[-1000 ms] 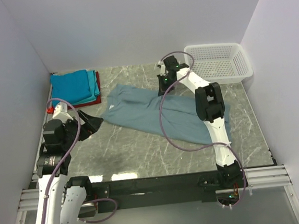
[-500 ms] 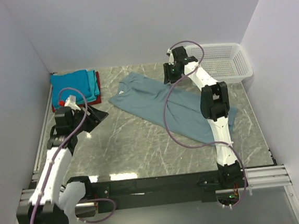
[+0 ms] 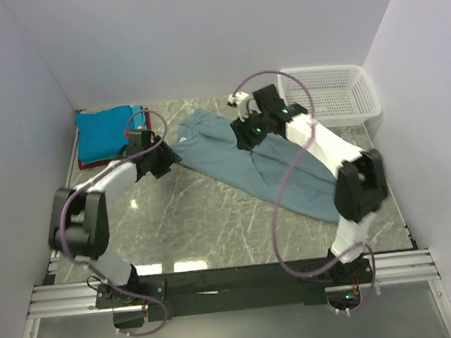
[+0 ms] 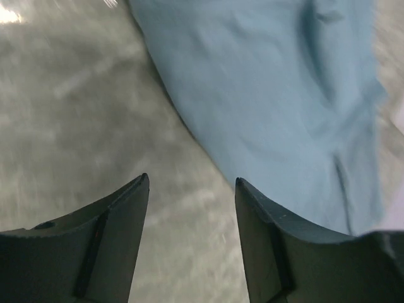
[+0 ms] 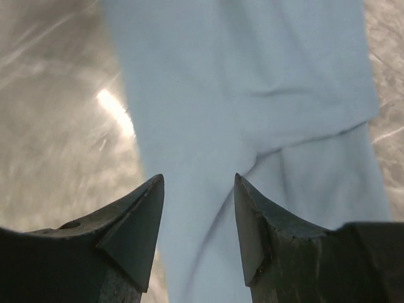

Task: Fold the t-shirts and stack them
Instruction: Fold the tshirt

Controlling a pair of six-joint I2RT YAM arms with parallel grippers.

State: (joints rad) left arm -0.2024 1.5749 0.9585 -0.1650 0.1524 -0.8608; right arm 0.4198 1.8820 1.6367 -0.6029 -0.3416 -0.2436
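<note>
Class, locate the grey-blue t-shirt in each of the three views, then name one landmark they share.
Top external: grey-blue t-shirt spread diagonally across mid-table.
Left wrist: grey-blue t-shirt fills the upper right.
Right wrist: grey-blue t-shirt runs top to bottom, centre and right.
Shared landmark: marbled grey tabletop, bare on the shirt's left in every view.

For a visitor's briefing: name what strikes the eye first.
A large grey-blue cloth t-shirt sprawls diagonally across the marble table, left gripper and right gripper open at its far end. Folded blue, teal and red tees sit far left, a white plastic mesh basket far right.
</note>
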